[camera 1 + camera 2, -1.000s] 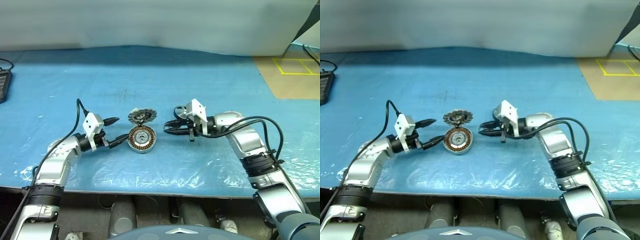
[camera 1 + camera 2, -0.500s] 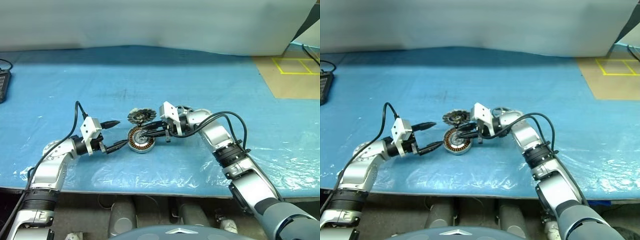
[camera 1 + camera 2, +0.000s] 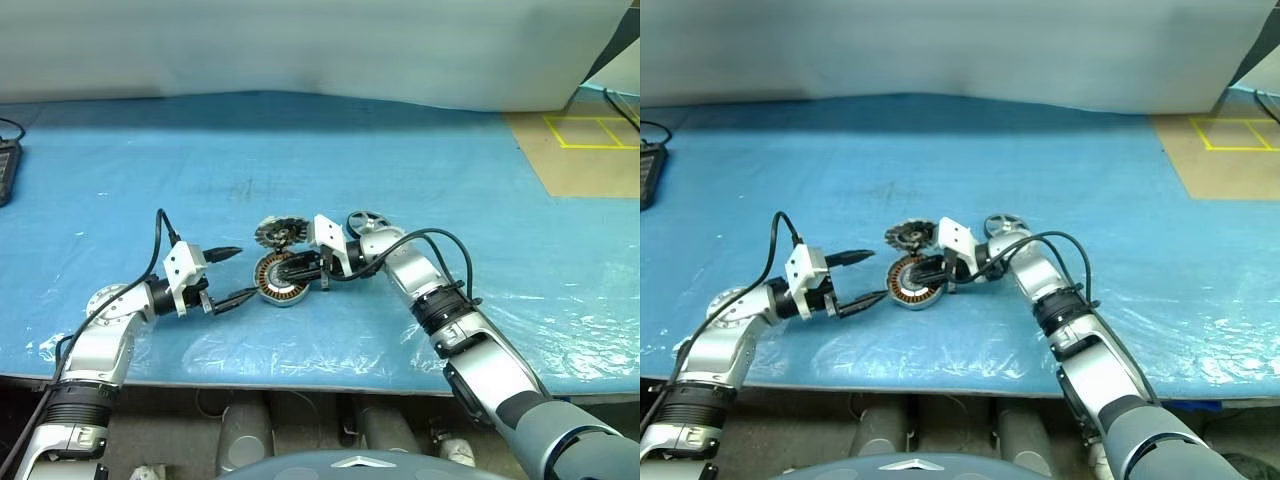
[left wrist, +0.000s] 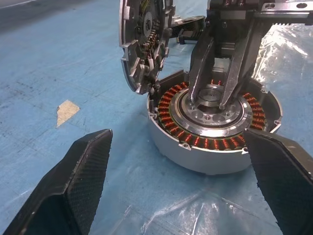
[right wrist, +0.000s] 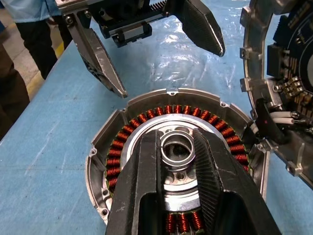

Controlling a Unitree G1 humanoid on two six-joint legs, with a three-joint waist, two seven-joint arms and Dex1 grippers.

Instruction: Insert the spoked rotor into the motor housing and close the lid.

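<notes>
The motor housing lies on the blue sheet, its copper windings ringing a silver centre. Its lid stands on edge at the housing's far rim, toothed face showing. The spoked rotor lies flat on the table behind my right arm. My right gripper reaches over the housing from the right, fingers closed on a small silver ring at the housing's centre. Just left of the housing, my left gripper is open and empty.
A black device lies at the table's far left edge. A tan board with yellow tape is at the back right. A person's legs stand beyond the table in the right wrist view.
My right gripper has swung left and down, from beside the housing to over its centre, uncovering the rotor behind it. The left gripper has stayed open but shifted slightly toward me.
</notes>
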